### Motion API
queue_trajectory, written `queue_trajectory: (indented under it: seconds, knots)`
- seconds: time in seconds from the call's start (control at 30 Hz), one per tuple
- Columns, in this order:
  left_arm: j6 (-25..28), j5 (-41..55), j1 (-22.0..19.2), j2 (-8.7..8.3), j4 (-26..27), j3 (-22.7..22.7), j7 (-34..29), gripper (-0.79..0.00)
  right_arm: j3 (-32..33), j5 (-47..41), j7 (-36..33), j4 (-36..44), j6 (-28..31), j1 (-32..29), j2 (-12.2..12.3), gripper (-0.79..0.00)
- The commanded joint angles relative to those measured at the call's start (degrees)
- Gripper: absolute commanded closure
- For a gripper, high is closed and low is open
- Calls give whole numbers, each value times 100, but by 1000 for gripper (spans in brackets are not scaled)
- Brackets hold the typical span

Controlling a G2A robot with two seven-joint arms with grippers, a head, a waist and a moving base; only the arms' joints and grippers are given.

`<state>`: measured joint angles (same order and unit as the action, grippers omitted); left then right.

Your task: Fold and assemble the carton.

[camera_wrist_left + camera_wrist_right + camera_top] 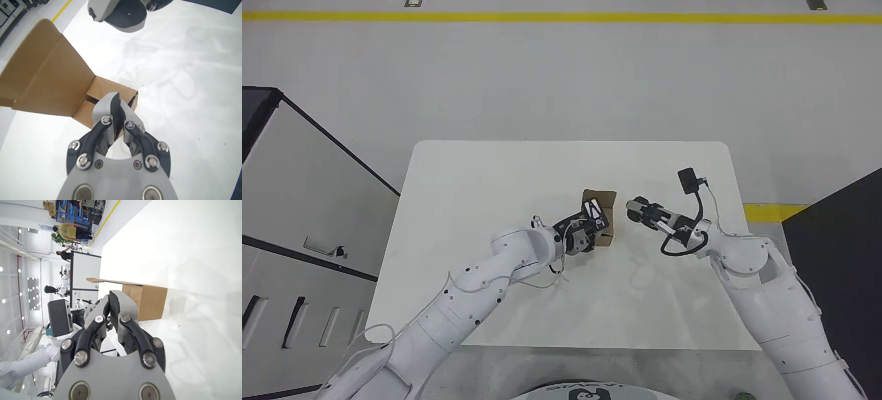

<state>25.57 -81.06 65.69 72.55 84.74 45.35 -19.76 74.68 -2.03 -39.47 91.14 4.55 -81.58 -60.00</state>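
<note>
1. Top view: we find the carton (600, 199) standing open near the middle of the white table (472, 200). The left gripper (587, 226) is at the carton's near wall. The right gripper (635, 211) sits just beside the carton's opposite side, with a narrow gap between them.
2. Left wrist view: we record the left gripper (118, 111) with its fingers shut on nothing over one wall of the carton (109, 89). The lid flap (37, 66) is raised and leans outward from the far wall. The right gripper (121, 17) hangs beyond the carton; we cannot tell its fingers from this angle.
3. Right wrist view: we note the right gripper (113, 302) with its pads pressed together and nothing between them. The carton (151, 302) rests on the table (189, 256) just past the fingertips, apart from them, and its lid flap (105, 281) juts out from the upper edge.
</note>
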Motion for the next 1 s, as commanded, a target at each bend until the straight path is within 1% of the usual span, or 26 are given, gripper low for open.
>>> queue_trajectory:
  seconds: [0.0, 0.3, 0.43, 0.47, 0.5, 0.53, 0.57, 0.7, 0.77, 0.87, 0.97]
  knots:
    - [27, -35, 29, -9, 35, 20, 28, 0, 6, -10, 10, -19, 0, -1, -1, 0]
    - [44, -33, -6, 23, -87, -18, -17, 0, -9, -49, 22, -92, 25, 2, -10, 0]
    - [70, -50, 24, 12, 53, 36, 95, 0, 31, -71, 20, -122, 39, 11, -7, 0]
    - [128, -70, 55, -2, 95, 63, 179, 0, 50, -63, 12, -130, 45, 12, -4, -145]
    - [186, -84, 91, -19, 118, 101, 238, 0, 69, -64, -11, -138, 46, 14, 0, -363]
    - [247, -86, 129, -37, 154, 144, 313, 0, 87, -60, -43, -145, 41, 19, 4, -696]
    - [330, -59, 175, -56, 185, 191, 394, 0, 108, -59, -73, -149, 38, 27, 9, -785]
    - [542, -100, 358, -141, 361, 398, 595, 0, 198, -146, -226, -163, 59, 69, 24, -785]
    - [598, -122, 457, -180, 468, 496, 655, 0, 224, -410, -555, -201, 216, 108, 30, -785]
    - [683, -130, 626, -244, 659, 675, 705, 0, 224, -410, -555, -201, 216, 108, 30, -785]
    - [796, -80, 844, -324, 973, 918, 640, 0, 224, -410, -555, -201, 216, 108, 30, -785]
